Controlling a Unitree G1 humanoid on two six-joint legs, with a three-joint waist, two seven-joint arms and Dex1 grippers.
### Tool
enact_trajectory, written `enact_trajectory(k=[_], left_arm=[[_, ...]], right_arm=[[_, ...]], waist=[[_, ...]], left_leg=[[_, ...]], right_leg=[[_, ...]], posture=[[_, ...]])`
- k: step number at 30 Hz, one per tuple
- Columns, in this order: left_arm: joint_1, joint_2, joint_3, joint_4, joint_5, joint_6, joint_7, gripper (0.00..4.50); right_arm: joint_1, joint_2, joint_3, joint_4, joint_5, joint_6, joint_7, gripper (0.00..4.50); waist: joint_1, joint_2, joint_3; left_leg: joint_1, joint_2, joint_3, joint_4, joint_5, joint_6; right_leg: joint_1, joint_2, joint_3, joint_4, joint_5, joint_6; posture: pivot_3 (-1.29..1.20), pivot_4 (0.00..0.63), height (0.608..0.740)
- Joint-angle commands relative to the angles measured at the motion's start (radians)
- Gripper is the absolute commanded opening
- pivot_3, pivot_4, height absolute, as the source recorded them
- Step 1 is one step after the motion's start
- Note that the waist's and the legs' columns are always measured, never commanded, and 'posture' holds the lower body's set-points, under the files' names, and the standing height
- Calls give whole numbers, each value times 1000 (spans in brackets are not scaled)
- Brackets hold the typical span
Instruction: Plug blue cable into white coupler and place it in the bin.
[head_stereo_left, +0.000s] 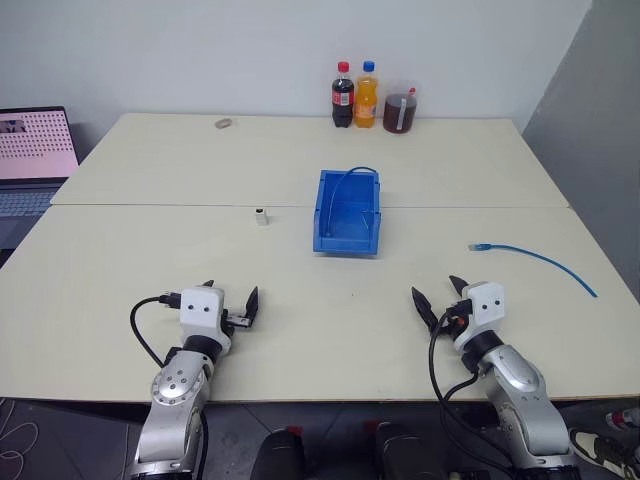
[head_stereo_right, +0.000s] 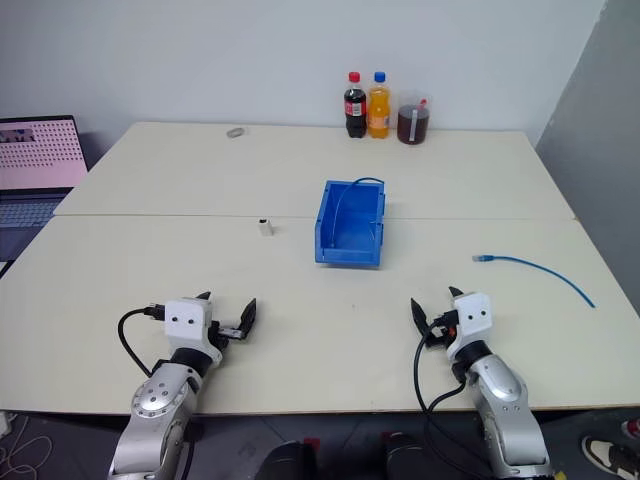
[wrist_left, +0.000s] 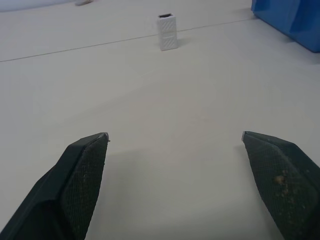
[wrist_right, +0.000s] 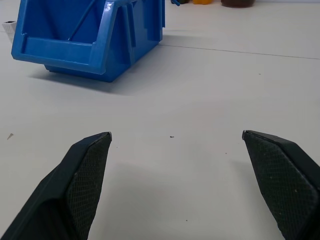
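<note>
Cream table (head_stereo_left: 300, 280): two pale tabletops butted together, the seam running across just behind the white coupler and the bin.
Laptop (head_stereo_left: 35, 160): open at the table's far left edge, screen lit pink.
Bin (head_stereo_left: 348, 211): blue plastic, open-topped, near the table's centre, lower front lip toward the robot; a thin blue cable arcs inside it.
Left gripper (head_stereo_left: 232, 302): low over the near left part of the table, two black fingers spread wide, nothing between them; the white coupler lies ahead of it.
Right gripper (head_stereo_left: 438, 297): low over the near right part of the table, fingers spread wide and empty; the bin stands ahead and to its left.
Blue cable (head_stereo_left: 540, 260): lying loose on the table right of the bin, well apart from it, plug end toward the bin.
Bottles (head_stereo_left: 354, 96): a dark cola and an orange drink, upright at the far edge beside a jar of dark liquid (head_stereo_left: 400, 112).
White coupler (head_stereo_left: 261, 216): standing on end left of the bin, apart from it.
Ring-shaped object (head_stereo_left: 223, 124): small, greyish, far left of the bottles.
</note>
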Motion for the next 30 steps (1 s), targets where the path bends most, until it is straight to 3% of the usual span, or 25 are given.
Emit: enact_trajectory(k=[1, 9, 15, 18, 21, 30], left_arm=[[15, 26, -13, -76, -79, -6, -107, 4500], [-108, 131, -100, -133, -197, 67, -361, 4500], [-274, 222, -199, -155, -285, 225, -557, 4500], [-333, 260, -298, -171, -278, 288, -650, 4500], [-372, 245, -343, -176, -257, 301, -647, 4500], [-436, 190, -427, -163, -202, 286, -652, 4500]], right_arm=[[-7, 2, -4, -16, 12, -18, 8, 4456], [-7, -18, -51, -62, 29, -39, 5, 4456], [-57, -166, -226, -29, 109, 10, 64, 4456], [-139, -322, -328, 137, 124, 56, 117, 4456], [-213, -424, -341, 285, 127, 82, 180, 4456], [-651, -641, -155, 992, -22, 12, 485, 4456]], waist=[[0, 0, 0], [2, 0, 0], [1, 0, 1], [-1, 0, 1], [-1, 1, 2], [-16, 4, 4]], left_leg=[[0, 0, 0, 0, 0, 0], [-1, 0, -1, 0, 0, 0], [-2, -1, -1, 1, 0, 0], [-2, -1, -1, 1, 0, 0], [-2, -2, 0, 1, 0, 0], [0, -2, 0, 1, 0, 1]], right_leg=[[0, 0, 0, 0, 0, 0], [0, 0, -1, 0, 0, -1], [-1, 0, -1, 0, 0, 0], [0, 0, -1, -2, 0, 1], [0, 0, 0, -2, 1, 1], [1, 1, 3, -2, 1, 1]], posture=[[0, 150, 740], [0, 150, 740], [0, 150, 740], [0, 150, 740], [0, 150, 740], [0, 150, 740]])
